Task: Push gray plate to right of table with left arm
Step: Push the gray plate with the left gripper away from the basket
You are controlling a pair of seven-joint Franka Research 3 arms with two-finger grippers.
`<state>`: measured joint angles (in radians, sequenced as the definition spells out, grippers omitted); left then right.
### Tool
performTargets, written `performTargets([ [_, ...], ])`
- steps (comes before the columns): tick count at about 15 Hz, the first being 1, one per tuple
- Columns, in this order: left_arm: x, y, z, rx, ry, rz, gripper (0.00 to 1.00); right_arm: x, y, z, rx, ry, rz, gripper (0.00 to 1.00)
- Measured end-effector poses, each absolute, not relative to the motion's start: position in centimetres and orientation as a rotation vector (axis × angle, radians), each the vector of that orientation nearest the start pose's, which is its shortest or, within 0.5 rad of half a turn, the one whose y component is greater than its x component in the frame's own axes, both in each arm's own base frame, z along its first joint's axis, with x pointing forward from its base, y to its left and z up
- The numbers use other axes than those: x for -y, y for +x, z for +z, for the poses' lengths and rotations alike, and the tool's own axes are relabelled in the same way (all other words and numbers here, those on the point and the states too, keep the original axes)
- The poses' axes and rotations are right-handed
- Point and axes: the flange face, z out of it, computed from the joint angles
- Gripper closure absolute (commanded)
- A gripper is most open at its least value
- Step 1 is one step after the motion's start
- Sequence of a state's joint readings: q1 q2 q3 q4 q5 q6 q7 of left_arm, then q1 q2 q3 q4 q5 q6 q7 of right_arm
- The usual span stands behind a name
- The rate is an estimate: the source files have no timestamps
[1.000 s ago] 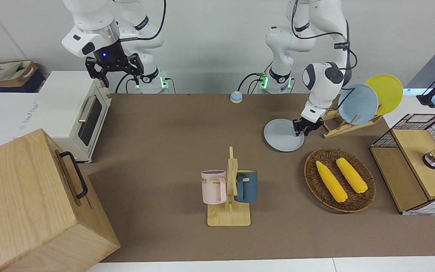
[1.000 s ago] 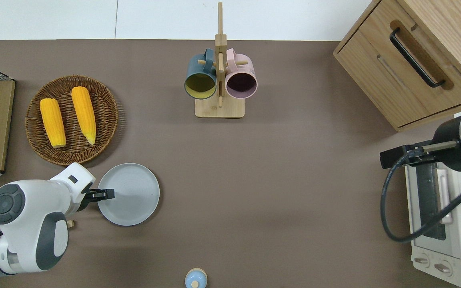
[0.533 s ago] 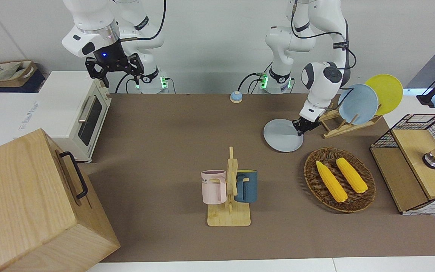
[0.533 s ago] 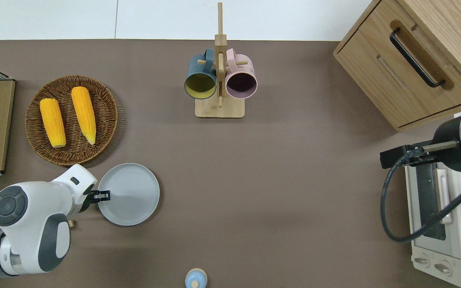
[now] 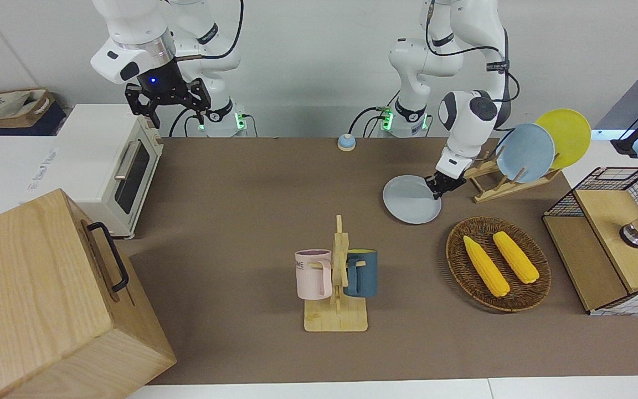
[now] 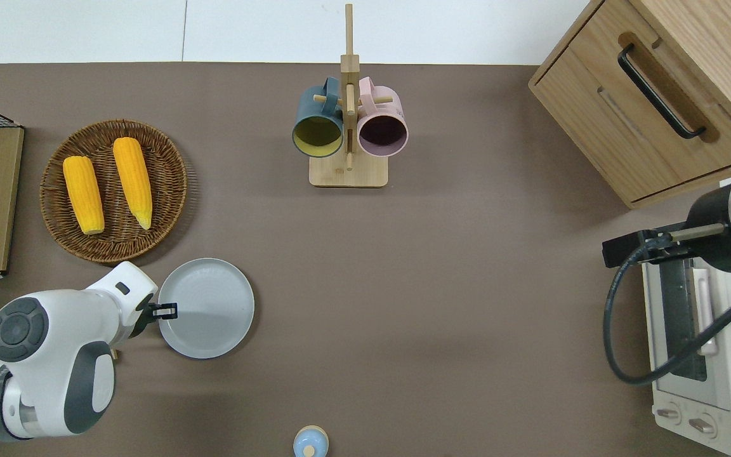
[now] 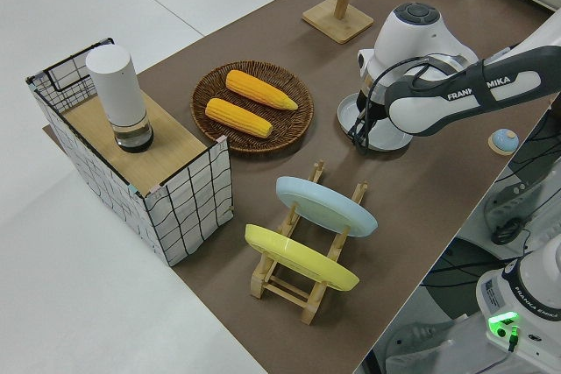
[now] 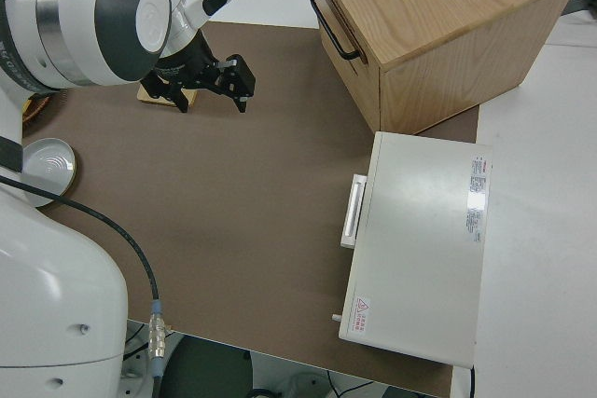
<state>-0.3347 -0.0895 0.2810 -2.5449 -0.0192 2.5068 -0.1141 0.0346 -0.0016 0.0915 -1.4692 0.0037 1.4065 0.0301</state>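
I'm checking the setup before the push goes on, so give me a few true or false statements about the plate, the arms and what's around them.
1. The left gripper is at the gray plate's rim. True.
2. Three corn cobs lie in the basket. False: two.
3. The right gripper holds a mug. False: it is open and empty, its arm parked.
4. Two mugs hang on the mug rack. True.
5. The gray plate sits in the plate rack. False: it lies flat on the table.

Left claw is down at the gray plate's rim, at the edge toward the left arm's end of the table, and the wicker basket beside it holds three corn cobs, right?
Not quite: the wicker basket holds two corn cobs, as the overhead view shows. The rest stands: the left claw is at the gray plate, at its rim toward the left arm's end of the table.
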Motion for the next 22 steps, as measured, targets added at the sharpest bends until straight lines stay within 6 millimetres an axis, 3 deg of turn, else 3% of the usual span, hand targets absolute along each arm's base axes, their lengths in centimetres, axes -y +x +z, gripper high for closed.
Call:
performTargets([
  [6, 6.1, 45.0, 30.7, 0.232, -3.176, -0.067, 1.0, -6.8, 53.2, 65.9, 0.151, -3.138, 0.096, 0.017],
  [16, 16.1, 42.6, 31.0, 0.379, -3.159, -0.07, 1.0, -6.8, 53.2, 65.9, 0.151, -3.138, 0.096, 0.017],
  [22, 18.9, 42.1, 30.6, 0.416, -3.153, -0.07, 1.0, -6.8, 53.2, 65.9, 0.151, -3.138, 0.096, 0.017],
])
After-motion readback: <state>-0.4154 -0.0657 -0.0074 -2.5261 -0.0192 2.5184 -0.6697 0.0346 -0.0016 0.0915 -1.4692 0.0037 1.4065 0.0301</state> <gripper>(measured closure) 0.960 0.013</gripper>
